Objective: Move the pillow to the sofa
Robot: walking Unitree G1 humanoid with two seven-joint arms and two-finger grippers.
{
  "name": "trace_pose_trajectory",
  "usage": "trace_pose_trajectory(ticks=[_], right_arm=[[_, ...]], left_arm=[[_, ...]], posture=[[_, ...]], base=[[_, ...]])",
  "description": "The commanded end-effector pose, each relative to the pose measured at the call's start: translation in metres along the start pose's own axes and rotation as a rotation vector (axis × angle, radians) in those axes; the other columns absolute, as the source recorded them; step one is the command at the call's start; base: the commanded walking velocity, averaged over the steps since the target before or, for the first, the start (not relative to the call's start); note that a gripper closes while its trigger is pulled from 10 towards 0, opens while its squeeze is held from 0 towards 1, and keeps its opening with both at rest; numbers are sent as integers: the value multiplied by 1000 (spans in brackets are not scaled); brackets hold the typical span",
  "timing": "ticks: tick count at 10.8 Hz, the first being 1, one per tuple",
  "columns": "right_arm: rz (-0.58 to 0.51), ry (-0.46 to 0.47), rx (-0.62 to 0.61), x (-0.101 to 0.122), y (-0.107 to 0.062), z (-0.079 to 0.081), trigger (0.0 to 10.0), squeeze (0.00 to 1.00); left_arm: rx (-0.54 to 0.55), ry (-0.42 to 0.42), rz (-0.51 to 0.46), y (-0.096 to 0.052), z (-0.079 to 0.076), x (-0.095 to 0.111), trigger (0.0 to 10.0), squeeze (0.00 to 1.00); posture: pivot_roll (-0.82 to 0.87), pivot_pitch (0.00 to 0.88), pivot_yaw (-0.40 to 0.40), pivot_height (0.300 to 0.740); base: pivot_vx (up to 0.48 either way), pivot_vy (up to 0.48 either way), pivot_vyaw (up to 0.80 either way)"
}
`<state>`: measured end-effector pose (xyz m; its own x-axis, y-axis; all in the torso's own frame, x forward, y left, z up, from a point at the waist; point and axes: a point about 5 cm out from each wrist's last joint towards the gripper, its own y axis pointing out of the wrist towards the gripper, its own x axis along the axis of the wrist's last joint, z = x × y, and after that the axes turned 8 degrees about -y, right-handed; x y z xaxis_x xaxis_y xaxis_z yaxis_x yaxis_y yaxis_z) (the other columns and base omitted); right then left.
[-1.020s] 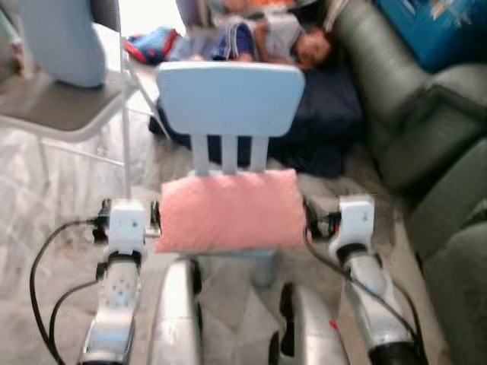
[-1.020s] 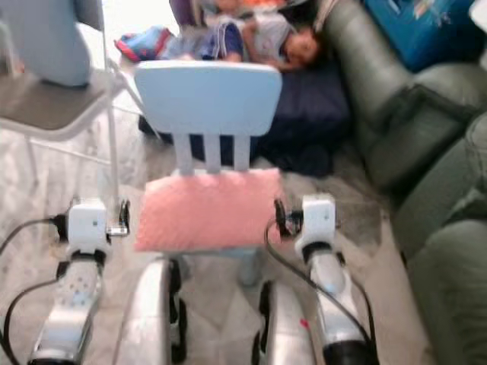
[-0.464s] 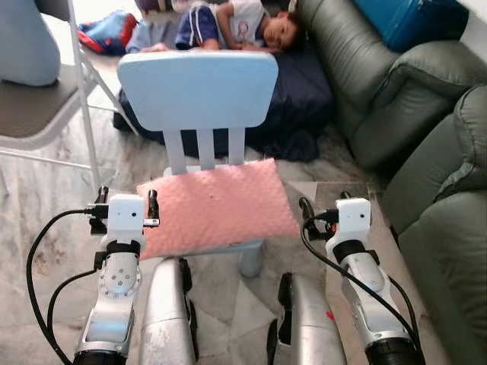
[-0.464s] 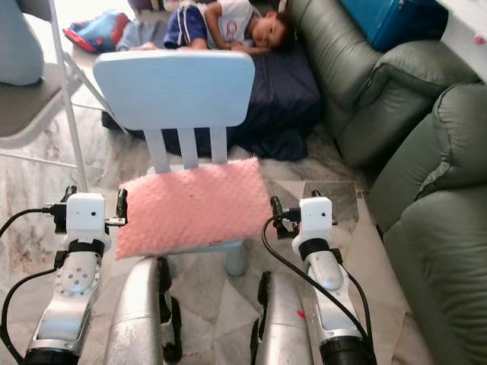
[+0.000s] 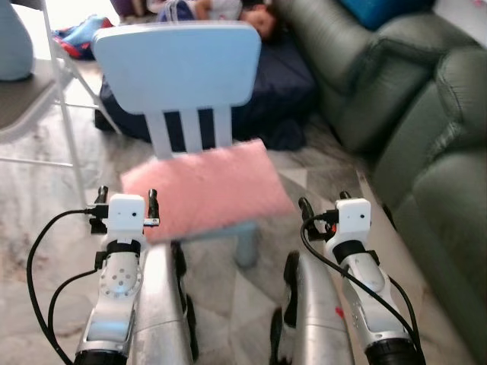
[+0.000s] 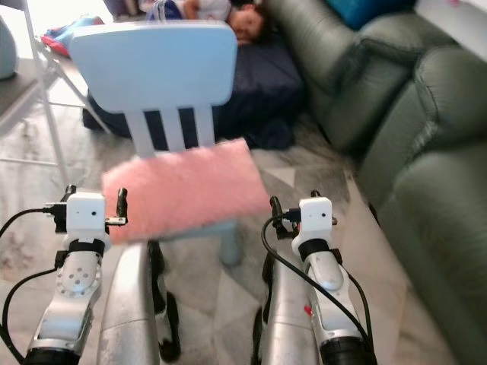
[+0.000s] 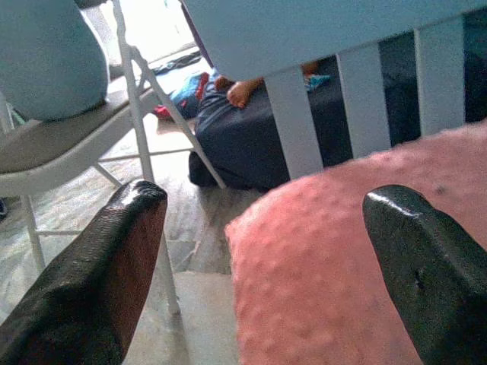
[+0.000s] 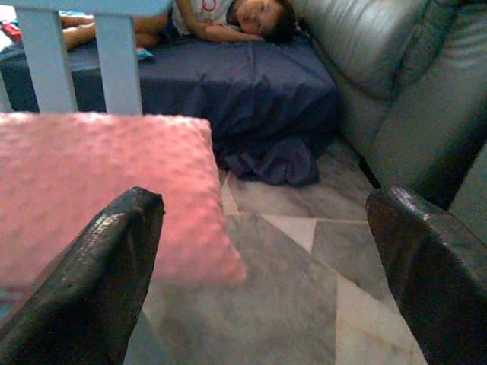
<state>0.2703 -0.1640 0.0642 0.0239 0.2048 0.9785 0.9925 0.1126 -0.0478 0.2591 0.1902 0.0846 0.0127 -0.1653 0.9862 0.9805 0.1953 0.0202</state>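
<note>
You are looking down at a pale marbled floor (image 5: 30, 190) with a green leather sofa (image 5: 426, 114) running along the right side. In the head camera's left eye view, a small light blue chair (image 5: 179, 65) stands straight ahead, its back towards the far side. The pink pillow (image 5: 202, 190) lies on the chair seat, covering most of it. Behind the chair a person (image 5: 228, 9) lies on a dark blue mattress (image 5: 281, 80) on the floor. At the far left is a white folding chair (image 5: 46, 99).

Your left gripper (image 5: 125, 199) is held up at the near left corner of the pillow, fingers spread, nothing between them. Your right gripper (image 5: 323, 204) hovers just to the right of the pillow's near right corner, over the floor, well short of the sofa.

The right eye view gives the same layout: the pillow (image 6: 183, 190) sits between the two grippers, slightly ahead of them.

In the left wrist view, the two black fingers (image 7: 99, 274) stand wide apart and the pillow (image 7: 342, 274) fills the space ahead between them, close but not clamped.

In the right wrist view, the fingers (image 8: 84, 281) are also spread and empty. The pillow (image 8: 99, 182) lies ahead beside one finger, its corner reaching into the gap; the other finger has floor and sofa (image 8: 403, 84) behind it.
</note>
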Motion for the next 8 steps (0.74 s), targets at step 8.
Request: trace_pose_trajectory(ticks=[8], right_arm=[[-38,-7,44,4,-2,5,10000,0]], left_arm=[[16,3,12,-1,3,-2,10000,0]], posture=[[-16,183,-32,484]], base=[[0,0,418]])
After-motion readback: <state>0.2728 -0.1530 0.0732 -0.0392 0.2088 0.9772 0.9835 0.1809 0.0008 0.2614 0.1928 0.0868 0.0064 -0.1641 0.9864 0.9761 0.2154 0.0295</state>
